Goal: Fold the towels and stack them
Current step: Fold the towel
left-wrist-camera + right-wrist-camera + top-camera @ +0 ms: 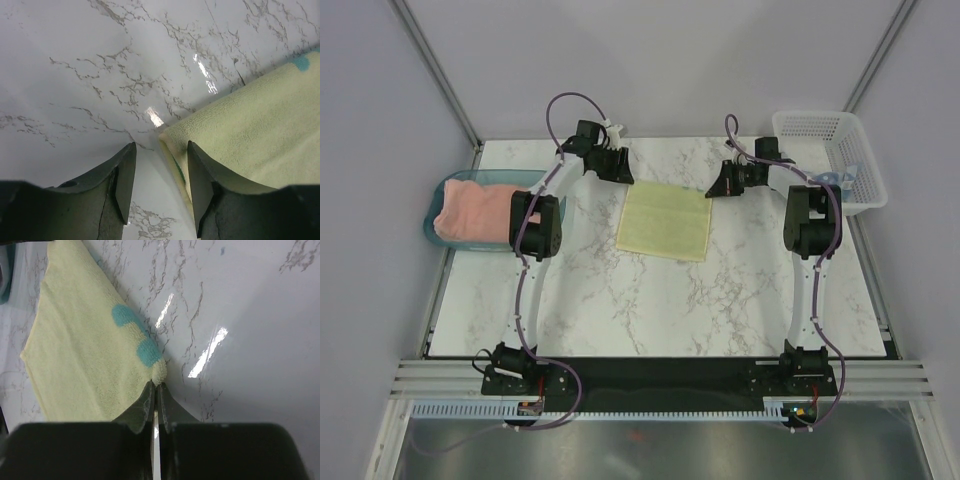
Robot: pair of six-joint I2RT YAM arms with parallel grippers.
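Two slim white arms (527, 300) with bulky black joints — purple cables (570, 96) alongside, matte black wedge-shaped gripper fingers (125, 172)

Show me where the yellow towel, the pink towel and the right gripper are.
yellow towel (665, 222), top view, middle of its flat face.
pink towel (473, 211), top view, middle of the folded bundle.
right gripper (155, 386), right wrist view, between its fingertips.

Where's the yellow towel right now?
In the top view the yellow towel lies mid-table, right gripper pinching its far right corner, left gripper open at its far left corner.
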